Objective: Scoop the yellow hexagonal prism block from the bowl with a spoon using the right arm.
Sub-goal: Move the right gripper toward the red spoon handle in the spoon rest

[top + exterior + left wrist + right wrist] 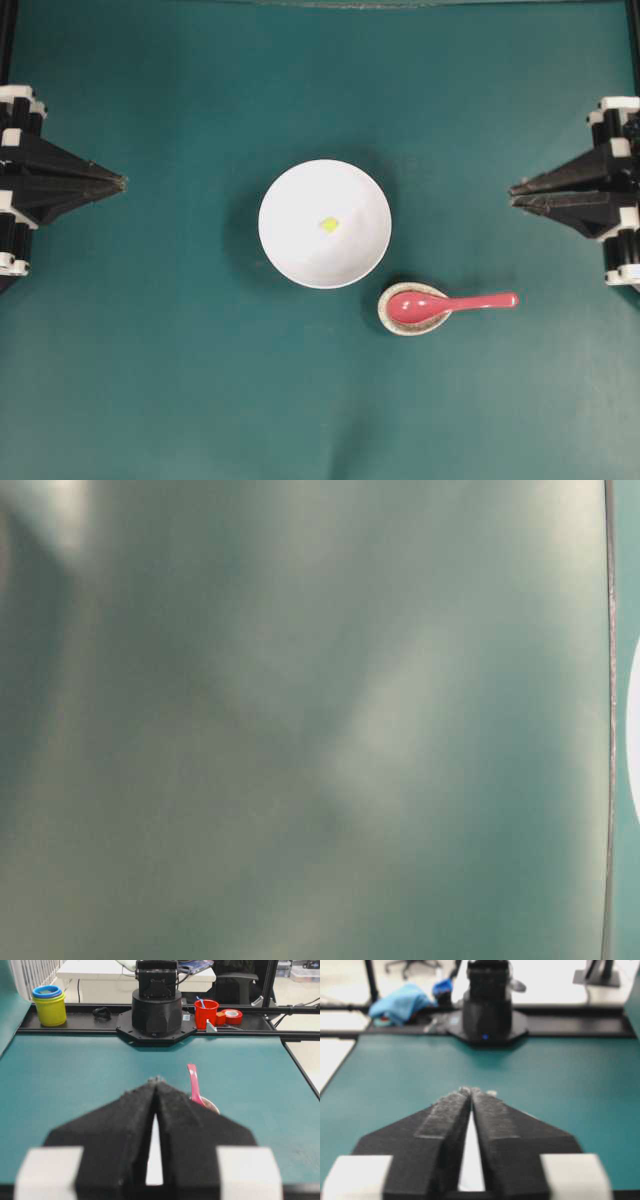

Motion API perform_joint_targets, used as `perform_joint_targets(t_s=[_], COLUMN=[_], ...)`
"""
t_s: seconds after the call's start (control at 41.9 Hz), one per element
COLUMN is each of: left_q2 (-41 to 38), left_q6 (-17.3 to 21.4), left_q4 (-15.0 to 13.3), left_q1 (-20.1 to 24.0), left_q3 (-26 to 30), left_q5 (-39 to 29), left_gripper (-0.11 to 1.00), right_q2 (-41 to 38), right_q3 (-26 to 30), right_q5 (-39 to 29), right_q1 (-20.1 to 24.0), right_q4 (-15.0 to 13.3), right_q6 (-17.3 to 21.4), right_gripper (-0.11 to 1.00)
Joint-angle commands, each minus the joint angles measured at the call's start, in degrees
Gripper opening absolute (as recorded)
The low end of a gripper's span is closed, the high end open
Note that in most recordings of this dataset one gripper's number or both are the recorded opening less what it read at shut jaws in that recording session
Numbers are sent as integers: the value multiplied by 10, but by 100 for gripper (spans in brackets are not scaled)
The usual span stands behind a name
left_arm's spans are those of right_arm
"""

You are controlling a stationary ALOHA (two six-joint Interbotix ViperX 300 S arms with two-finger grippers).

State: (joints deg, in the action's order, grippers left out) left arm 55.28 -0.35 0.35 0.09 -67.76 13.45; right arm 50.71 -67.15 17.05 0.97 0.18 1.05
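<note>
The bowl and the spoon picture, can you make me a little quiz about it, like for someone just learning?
1. True or false: the yellow hexagonal prism block lies inside the bowl.
2. What does the scoop of the spoon rest in?
A. the bowl
B. a small speckled rest
C. the right gripper
3. Fill in: the spoon's handle points toward the ____ gripper.

Key:
1. True. The block sits near the bowl's middle.
2. B. The speckled rest lies beside the bowl, on the green table.
3. Right. The right gripper and the left gripper both hang at the table's sides, fingers together at the tips, holding nothing.
</note>
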Motion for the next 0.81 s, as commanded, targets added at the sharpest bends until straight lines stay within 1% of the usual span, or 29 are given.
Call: perform_joint_targets(t_s=[0.0, 0.048, 0.095, 0.143, 0.191, 0.334, 0.501, 0.787], left_q2=[-4, -4, -4, -4, -4, -4, -4, -4], left_q6=[-1, -1, 0, 0, 0, 0, 0, 0], left_q4=[1, 2, 2, 2, 2, 2, 2, 2], left_q1=[-1, -1, 0, -1, -1, 0, -1, -1], left_q3=[9, 9, 9, 9, 9, 8, 8, 8], left_q5=[2, 2, 1, 1, 1, -1, -1, -7], left_gripper=[0, 0, 0, 0, 0, 0, 0, 0], right_q2=[-15, -23, -33, -43, -57, -107, -164, -284], right_q3=[4, 2, 0, -1, -3, -11, -29, -75], right_q5=[13, 20, 27, 33, 42, 81, 139, 288], right_q1=[4, 4, 8, 11, 16, 29, 45, 103], right_q4=[1, 3, 3, 4, 7, 22, 51, 101], right_q6=[2, 2, 2, 2, 2, 2, 2, 1], right_gripper=[31, 39, 46, 51, 54, 53, 53, 53])
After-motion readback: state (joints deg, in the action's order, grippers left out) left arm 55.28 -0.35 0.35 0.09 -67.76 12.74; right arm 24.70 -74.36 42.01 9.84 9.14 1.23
